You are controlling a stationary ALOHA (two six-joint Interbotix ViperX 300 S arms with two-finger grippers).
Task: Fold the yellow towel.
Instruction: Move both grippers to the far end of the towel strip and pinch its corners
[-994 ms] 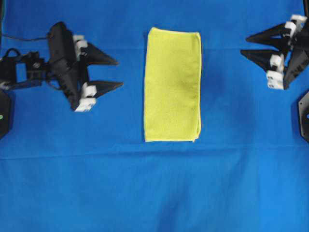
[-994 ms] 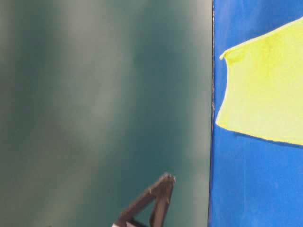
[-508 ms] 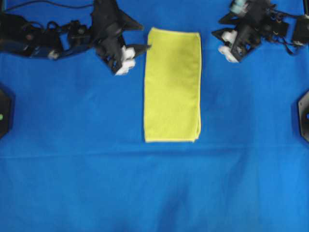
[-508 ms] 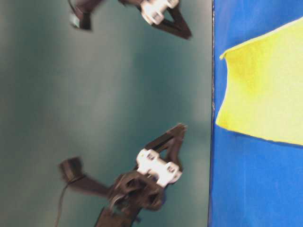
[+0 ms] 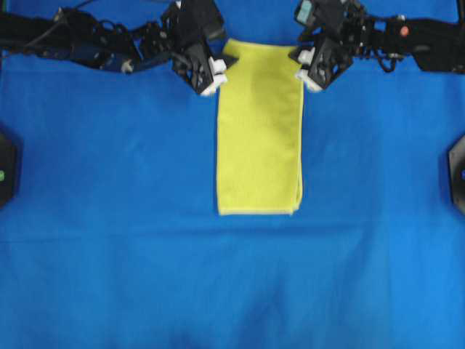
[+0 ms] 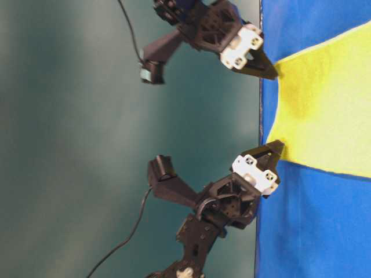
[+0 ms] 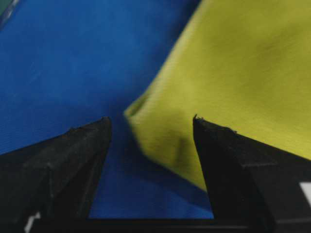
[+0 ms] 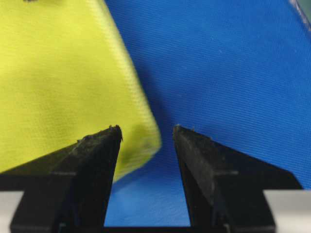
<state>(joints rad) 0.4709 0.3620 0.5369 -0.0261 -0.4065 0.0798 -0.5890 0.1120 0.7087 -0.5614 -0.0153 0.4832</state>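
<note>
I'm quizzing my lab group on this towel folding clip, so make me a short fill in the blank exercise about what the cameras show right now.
1. The yellow towel lies on a ____ cloth.
2. The left gripper and the right gripper each sit at a ____ of the towel's far edge.
3. Both grippers' jaws stand ____.
4. Seen from overhead, the towel's outline is a ____, longer than it is wide.

Missing words: blue; corner; open; rectangle
</note>
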